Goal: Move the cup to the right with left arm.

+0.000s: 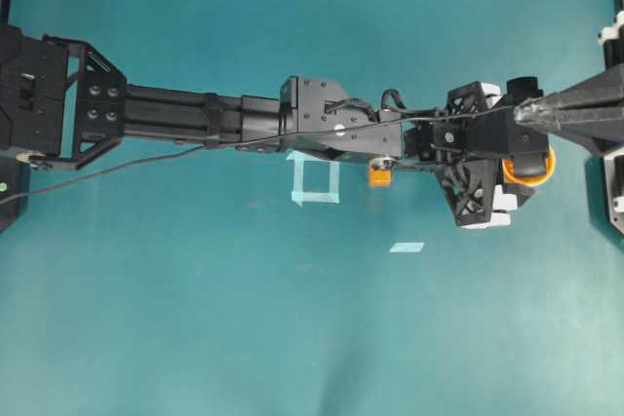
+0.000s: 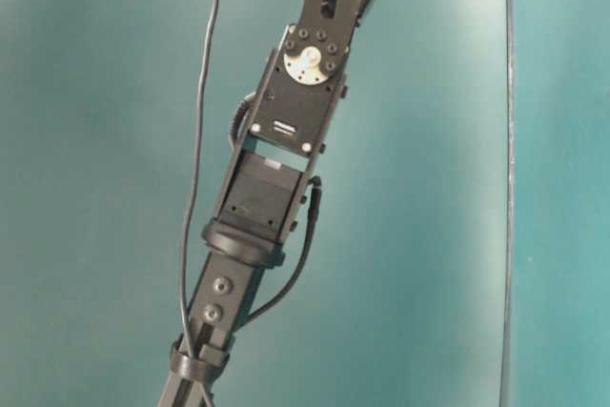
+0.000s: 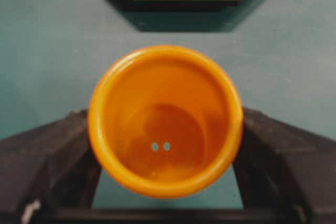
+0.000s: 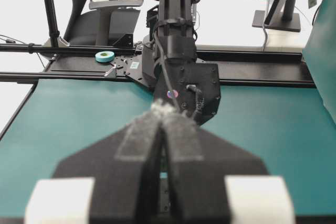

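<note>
Left claw seemingly blocks cup [image 1: 531,169].

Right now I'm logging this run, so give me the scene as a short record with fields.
cup: orange cup, upright, between the left gripper's fingers
left gripper: around the cup at the right of the table; whether the fingers press it, cannot tell
right gripper: shut, empty, held back at the right edge
orange cube: on the table beneath the left arm
tape marks: pale, mid-table

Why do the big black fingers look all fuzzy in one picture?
In the right wrist view the right gripper sits too close to the lens, so it blurs; in the left wrist view the cup is a little soft; the overhead view is sharp.
</note>
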Available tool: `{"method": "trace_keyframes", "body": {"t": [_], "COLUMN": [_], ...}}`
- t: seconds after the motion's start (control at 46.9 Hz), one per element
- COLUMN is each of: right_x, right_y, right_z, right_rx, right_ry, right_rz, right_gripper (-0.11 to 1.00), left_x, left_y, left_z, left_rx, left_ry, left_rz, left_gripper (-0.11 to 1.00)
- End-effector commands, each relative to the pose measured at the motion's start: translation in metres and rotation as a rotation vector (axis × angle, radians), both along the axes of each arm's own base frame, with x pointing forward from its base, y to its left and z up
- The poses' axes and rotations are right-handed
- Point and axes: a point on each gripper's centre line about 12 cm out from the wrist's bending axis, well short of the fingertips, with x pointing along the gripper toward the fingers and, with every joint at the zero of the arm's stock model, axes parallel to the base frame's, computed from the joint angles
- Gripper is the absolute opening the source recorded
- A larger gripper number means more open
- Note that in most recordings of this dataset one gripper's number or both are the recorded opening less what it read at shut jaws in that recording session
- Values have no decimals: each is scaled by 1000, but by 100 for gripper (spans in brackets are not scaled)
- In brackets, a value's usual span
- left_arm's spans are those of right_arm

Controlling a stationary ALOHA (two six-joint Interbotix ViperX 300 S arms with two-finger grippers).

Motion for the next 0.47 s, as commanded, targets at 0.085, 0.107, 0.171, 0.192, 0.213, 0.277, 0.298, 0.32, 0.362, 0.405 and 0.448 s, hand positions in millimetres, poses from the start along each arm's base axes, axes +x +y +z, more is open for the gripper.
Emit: {"method": "trace_keyframes", "body": {"t": [0.085,0.107,0.171,0.192,0.213,0.277,0.298,0.32,0.362,0.405,0.448], "right_x": [2,2,2,2,2,2,2,1,2,2,1], "right_y": [0,0,0,0,0,0,0,0,0,0,0], "right_z": [14,14,14,14,14,14,14,14,14,13,14], "right_rx": [-1,-1,-1,-1,-1,-1,-1,-1,-1,0,-1], "right_ry": [-34,-34,-34,-34,-34,-34,-34,-35,-34,-32,-34], "right_rz": [1,1,1,1,2,1,1,2,1,2,1], "right_gripper": [-1,-1,-1,-1,-1,-1,-1,-1,-1,-1,-1], "left_x": [2,2,2,2,2,2,2,2,3,3,4], "left_y": [1,2,1,1,1,2,1,1,1,1,1], "left_z": [24,24,24,24,24,24,23,23,24,23,22], "left_rx": [2,2,1,1,1,2,2,1,2,0,0], "left_ry": [-49,-49,-49,-49,-49,-49,-48,-49,-51,-51,-51], "left_rz": [1,3,1,1,1,3,1,1,1,2,2], "left_gripper": [69,69,69,69,69,69,69,69,69,69,69]}}
